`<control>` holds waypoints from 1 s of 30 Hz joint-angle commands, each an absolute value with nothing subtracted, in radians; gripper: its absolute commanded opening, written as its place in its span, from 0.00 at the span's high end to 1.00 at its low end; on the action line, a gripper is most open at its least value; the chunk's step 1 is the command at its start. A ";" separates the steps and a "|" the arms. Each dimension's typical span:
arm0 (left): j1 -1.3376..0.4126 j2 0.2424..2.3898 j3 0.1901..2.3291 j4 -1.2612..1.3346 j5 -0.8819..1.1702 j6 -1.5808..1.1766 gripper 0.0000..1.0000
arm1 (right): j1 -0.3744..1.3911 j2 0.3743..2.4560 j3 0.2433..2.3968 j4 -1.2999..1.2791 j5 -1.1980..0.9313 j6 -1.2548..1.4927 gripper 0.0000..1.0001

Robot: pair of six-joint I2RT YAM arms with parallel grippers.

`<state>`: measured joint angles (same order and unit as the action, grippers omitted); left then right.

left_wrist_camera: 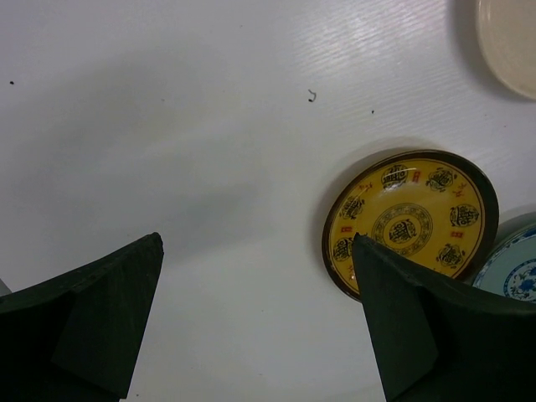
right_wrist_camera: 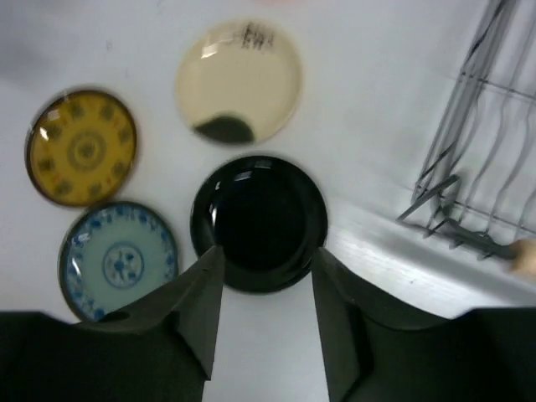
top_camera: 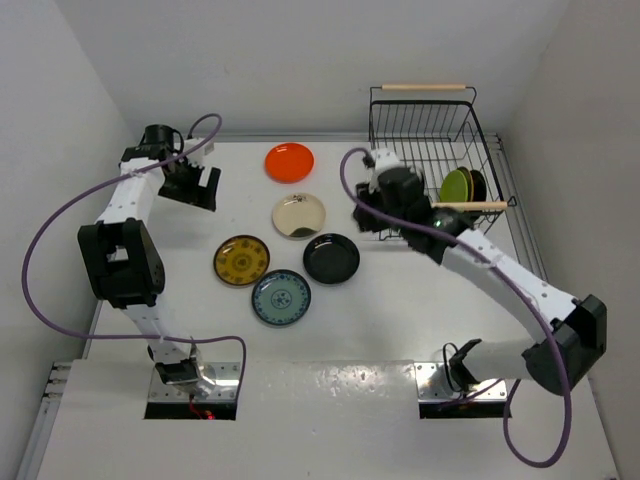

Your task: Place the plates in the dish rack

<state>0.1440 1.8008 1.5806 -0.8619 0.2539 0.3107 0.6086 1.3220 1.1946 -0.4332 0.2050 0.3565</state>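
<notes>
Black fingers of the left gripper [left_wrist_camera: 257, 243] are standing wide apart, holding nothing, far left of the dish rack [top_camera: 430, 128]. Five plates are lying flat on the white table [top_camera: 400, 320], all left of the rack: the yellow-brown patterned plate [top_camera: 241, 260], the blue-grey patterned plate [top_camera: 281, 298], the orange-red plate [top_camera: 289, 162], the cream plate [top_camera: 299, 215] and the glossy black plate [top_camera: 331, 258]. The right gripper [right_wrist_camera: 268, 251] is hovering spread and empty just left of the rack. Inside the rack's near right end, the lime green plate [top_camera: 456, 186] and the second black plate [top_camera: 479, 184] are standing on edge.
</notes>
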 commanded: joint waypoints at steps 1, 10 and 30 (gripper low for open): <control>0.115 1.769 1.566 -0.864 0.233 0.322 0.00 | 0.672 1.297 0.906 -0.150 0.124 0.565 0.49; 0.052 1.750 1.545 -0.864 0.210 0.331 0.00 | 0.742 1.261 0.446 0.502 0.340 0.942 0.27; 0.034 1.730 1.554 -0.854 0.209 0.302 0.00 | 0.715 1.606 0.460 0.475 0.396 1.184 0.56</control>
<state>0.0410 1.7966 1.5475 -0.8661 0.2127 0.3168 0.7330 1.5616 0.4320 0.4339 0.4011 1.1400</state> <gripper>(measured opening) 0.997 0.461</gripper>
